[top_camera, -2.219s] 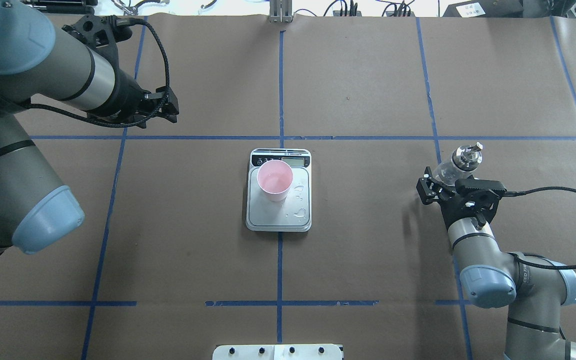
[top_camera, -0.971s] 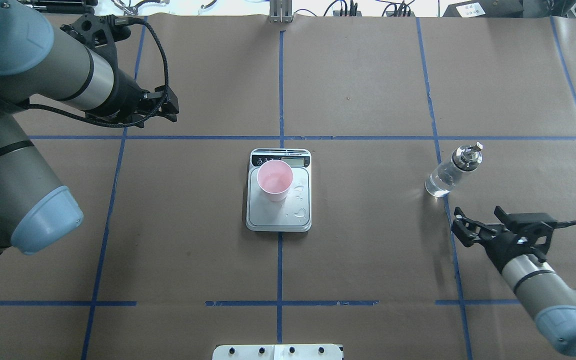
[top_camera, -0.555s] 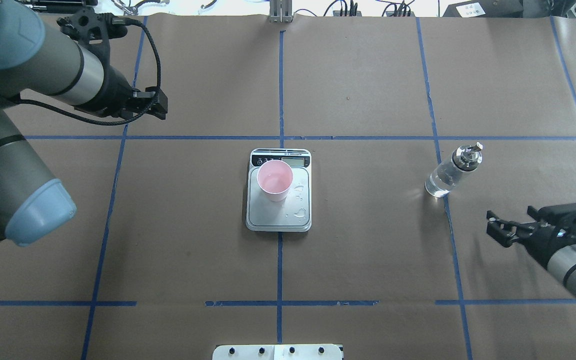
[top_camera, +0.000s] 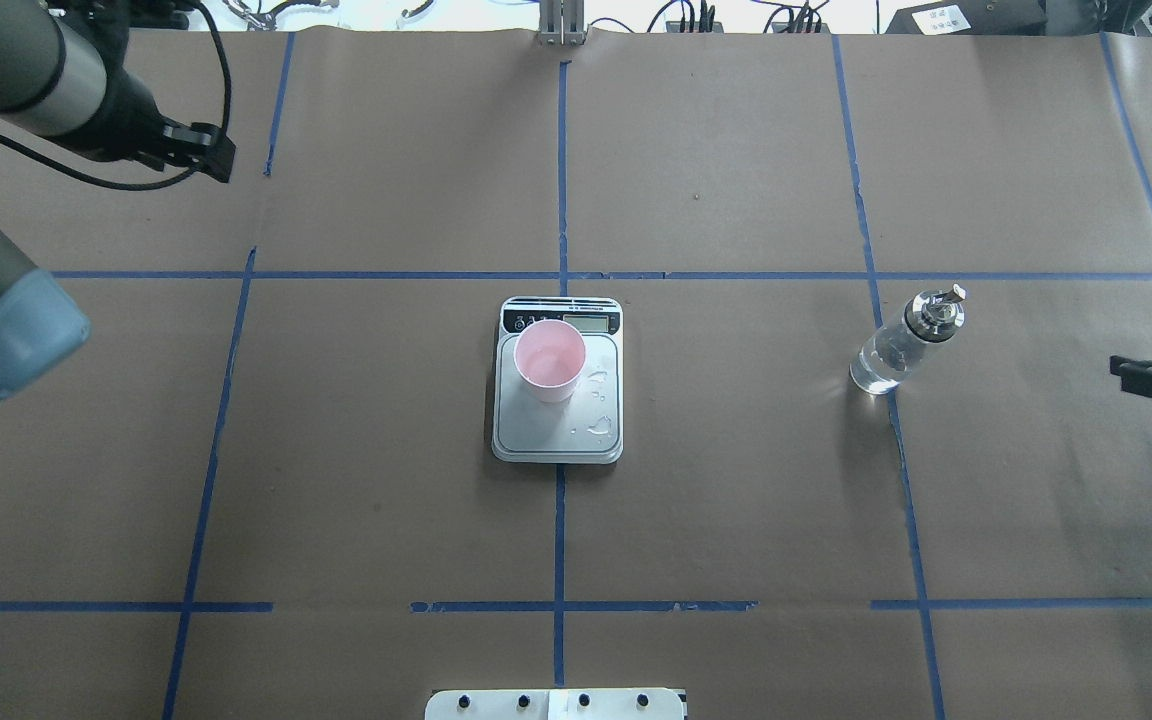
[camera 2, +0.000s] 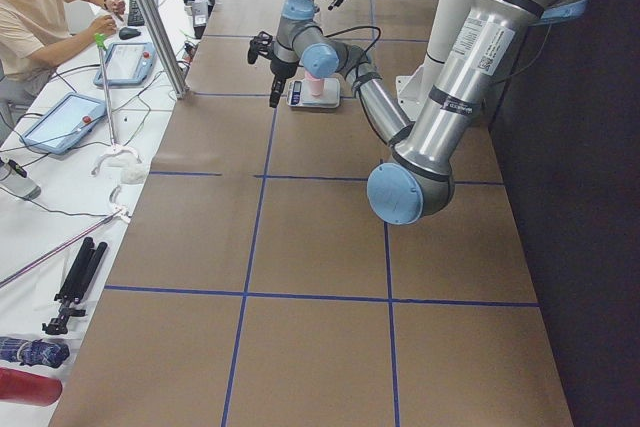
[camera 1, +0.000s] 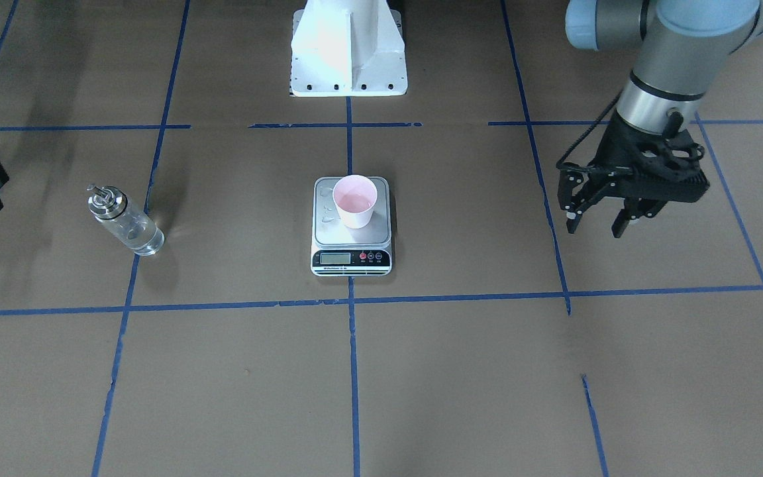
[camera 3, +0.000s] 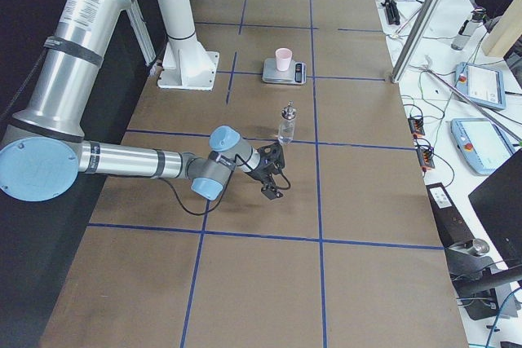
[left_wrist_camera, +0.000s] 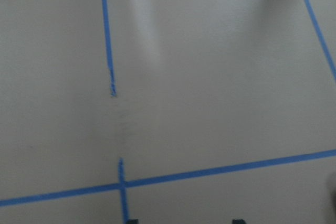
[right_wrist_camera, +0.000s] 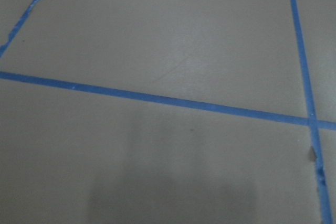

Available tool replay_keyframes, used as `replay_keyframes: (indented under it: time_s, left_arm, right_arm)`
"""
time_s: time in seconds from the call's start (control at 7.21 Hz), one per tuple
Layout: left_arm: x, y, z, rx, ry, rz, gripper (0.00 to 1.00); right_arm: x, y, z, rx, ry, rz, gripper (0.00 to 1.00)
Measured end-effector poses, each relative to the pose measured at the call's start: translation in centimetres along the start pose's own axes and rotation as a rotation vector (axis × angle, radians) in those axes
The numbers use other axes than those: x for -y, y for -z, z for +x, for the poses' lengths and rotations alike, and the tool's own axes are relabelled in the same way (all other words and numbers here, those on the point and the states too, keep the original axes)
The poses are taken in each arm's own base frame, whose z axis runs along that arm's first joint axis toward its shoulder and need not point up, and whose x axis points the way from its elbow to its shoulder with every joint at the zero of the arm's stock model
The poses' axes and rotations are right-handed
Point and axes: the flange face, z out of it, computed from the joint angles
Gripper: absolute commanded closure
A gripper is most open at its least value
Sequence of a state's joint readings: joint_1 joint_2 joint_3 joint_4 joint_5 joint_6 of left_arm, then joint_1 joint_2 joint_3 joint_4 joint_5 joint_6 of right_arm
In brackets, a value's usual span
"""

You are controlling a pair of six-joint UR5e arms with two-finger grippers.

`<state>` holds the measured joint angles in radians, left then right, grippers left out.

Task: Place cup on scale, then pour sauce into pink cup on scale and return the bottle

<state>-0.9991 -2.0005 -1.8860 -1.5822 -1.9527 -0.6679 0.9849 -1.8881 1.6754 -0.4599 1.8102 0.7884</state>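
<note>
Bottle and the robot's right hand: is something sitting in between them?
No, nothing visible. Only bare brown paper lies between the bottle and the right hand. The cup and scale sit on the bottle's other side.

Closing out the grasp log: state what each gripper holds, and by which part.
Nothing is held. The left gripper and right gripper are both open and empty; the bottle stands alone, untouched.

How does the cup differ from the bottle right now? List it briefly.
The cup is opaque pale pink; the bottle is clear glass with a silver metal top. The cup is open-topped and tapered; the bottle is cylindrical with a spout. The cup stands on the scale; the bottle stands on the brown-papered table. Both are upright and ungripped.
</note>
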Motion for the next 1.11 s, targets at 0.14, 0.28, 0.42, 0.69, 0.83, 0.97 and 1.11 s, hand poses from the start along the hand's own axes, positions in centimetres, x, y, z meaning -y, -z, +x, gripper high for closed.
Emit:
replay_keyframes:
  time_s: [0.14,0.28,0.42,0.69,0.83,0.97,1.11]
  left_arm:
    - [1.5,-0.7,-3.4,0.037,-0.042,0.0,0.33]
    - [2.9,-1.4,-6.9,0.065,-0.074,-0.001,0.33]
    - [4.1,-2.4,-10.8,0.063,-0.098,-0.02,0.33]
    - [5.3,-3.9,-19.8,-0.048,-0.1,-0.078,0.33]
    - [5.4,-3.3,-23.9,-0.101,-0.064,-0.093,0.28]
    - [4.5,-2.8,-27.5,-0.138,-0.033,-0.107,0.0]
    - [2.8,-3.3,-30.5,-0.155,-0.01,-0.13,0.0]
  right_arm:
    - [3.9,0.3,2.8,0.017,-0.021,-0.067,0.0]
    - [7.8,0.5,4.3,0.009,-0.028,-0.12,0.0]
    - [11.5,0.9,5.1,-0.015,-0.052,-0.161,0.0]
    - [17.6,2.0,5.8,-0.05,-0.12,-0.242,0.0]
    - [19.4,3.1,7.0,-0.027,-0.102,-0.296,0.0]
    - [20.5,4.1,8.3,0.014,-0.06,-0.357,0.0]
    - [21.2,4.8,9.1,0.048,-0.035,-0.413,0.0]
